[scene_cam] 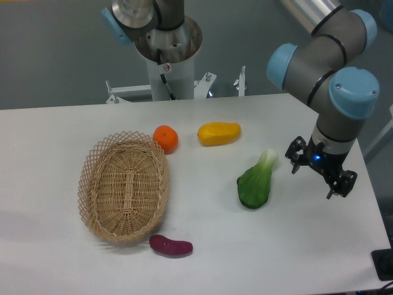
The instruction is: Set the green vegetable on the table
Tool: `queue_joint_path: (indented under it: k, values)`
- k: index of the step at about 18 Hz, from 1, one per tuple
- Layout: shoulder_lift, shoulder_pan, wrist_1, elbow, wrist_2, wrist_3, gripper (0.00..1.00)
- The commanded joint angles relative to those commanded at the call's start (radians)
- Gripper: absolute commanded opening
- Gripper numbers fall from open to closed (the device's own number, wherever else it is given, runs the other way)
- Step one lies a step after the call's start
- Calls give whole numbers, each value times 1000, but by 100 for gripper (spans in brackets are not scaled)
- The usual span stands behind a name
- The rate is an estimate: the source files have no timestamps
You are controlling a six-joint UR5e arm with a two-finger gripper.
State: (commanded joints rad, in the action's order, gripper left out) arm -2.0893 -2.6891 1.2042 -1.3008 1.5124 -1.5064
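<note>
The green vegetable (256,180) lies on the white table (295,246), right of centre, with its dark leaves toward the front and its pale stalk pointing back right. My gripper (319,174) hangs just to the right of it, apart from it, above the table's right side. The fingers are spread and hold nothing.
A woven wicker basket (124,186) stands at the left and holds nothing. An orange fruit (166,138) sits by its far rim. A yellow fruit (218,133) lies behind the vegetable. A purple sweet potato (171,246) lies in front of the basket. The arm's base (167,55) stands at the back.
</note>
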Motion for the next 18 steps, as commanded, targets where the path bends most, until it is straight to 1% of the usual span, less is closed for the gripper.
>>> queue_joint_path:
  k: [5, 18]
  values:
    - [-11, 0, -2, 0, 18, 0, 100]
    - [-14, 5, -2, -5, 26, 0, 100]
